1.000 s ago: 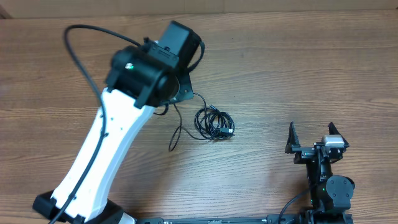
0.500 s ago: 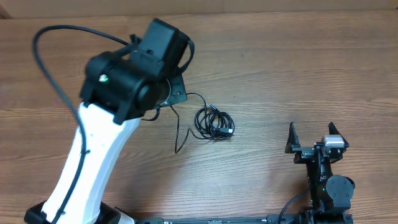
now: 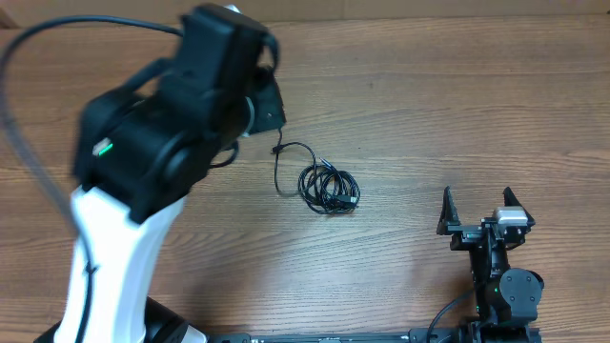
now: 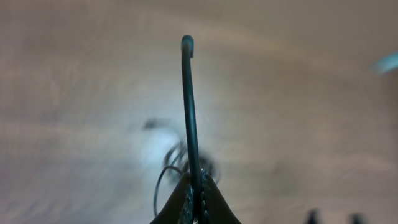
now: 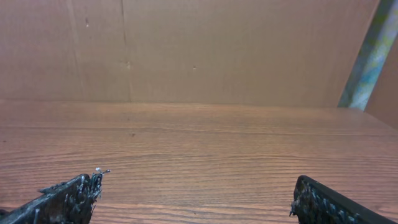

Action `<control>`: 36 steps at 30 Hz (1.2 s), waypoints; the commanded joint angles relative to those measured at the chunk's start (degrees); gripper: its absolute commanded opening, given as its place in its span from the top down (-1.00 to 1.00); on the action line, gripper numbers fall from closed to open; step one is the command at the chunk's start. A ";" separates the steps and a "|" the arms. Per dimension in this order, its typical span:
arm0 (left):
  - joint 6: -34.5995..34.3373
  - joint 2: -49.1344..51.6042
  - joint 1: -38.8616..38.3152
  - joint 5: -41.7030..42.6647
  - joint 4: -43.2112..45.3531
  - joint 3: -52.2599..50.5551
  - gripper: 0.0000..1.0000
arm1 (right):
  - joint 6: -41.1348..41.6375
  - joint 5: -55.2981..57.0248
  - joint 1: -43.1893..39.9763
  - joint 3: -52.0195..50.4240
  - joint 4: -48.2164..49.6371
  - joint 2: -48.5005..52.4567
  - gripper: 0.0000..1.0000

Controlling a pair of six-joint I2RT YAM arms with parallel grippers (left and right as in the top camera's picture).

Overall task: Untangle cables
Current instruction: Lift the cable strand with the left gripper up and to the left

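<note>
Cables (image 3: 329, 188) lie in a knotted coil on the bench (image 3: 429, 95), one strand (image 4: 188, 93) clamped in the raised left hand (image 4: 194, 186), right hand (image 3: 478, 205) parked with fingers apart. What can go wrong?
re: imo hauling that one strand could cinch the knot, or drag the whole coil along

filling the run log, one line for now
left pincer shut on cable | right pincer open | bundle on table

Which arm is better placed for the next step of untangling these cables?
Left. The left gripper is shut on a cable above the bundle, so it can likely pull it loose. The right gripper is open, empty, well aside.
</note>
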 commanded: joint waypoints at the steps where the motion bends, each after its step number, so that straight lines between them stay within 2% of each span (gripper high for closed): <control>1: 1.49 -1.07 0.39 -6.78 -0.22 7.72 0.92 | -0.20 0.33 0.26 -0.57 0.42 -0.52 -1.00; 7: -0.74 -0.76 1.36 -20.72 -4.20 8.81 0.92 | -0.20 0.35 0.26 -0.57 0.42 -0.52 -1.00; 9: -2.56 -0.55 2.58 -19.78 -5.55 8.20 0.91 | -0.20 0.33 0.26 -0.57 0.42 -0.52 -1.00; 13: -1.97 -0.52 3.87 -14.16 -5.55 5.68 0.92 | -0.20 0.35 0.26 -0.57 0.42 -0.52 -1.00; 22: -1.07 -0.52 3.87 -13.55 -5.55 -0.20 0.92 | -0.20 0.35 0.26 -0.57 0.44 -0.52 -1.00; 27: -1.05 -0.52 3.87 -9.97 -5.55 -3.45 0.92 | -0.15 0.31 0.26 -0.57 0.85 -0.52 -1.00; 29: -1.07 -0.52 3.87 -9.09 -5.55 -4.02 0.92 | 2.75 -4.13 0.33 -0.57 1.29 -0.52 -1.00; 31: -1.07 -0.52 3.87 -9.07 -5.55 -4.31 0.92 | 7.96 -14.51 0.33 -0.59 1.51 -0.52 -1.00; 34: -1.07 -0.52 3.87 -9.07 -5.55 -4.31 0.92 | 18.08 -32.98 0.33 -0.59 6.21 -0.52 -1.00; 36: -1.05 -0.52 3.87 -9.03 -5.55 -4.31 0.92 | 26.62 -40.02 0.33 -0.59 8.63 -0.52 -1.00</control>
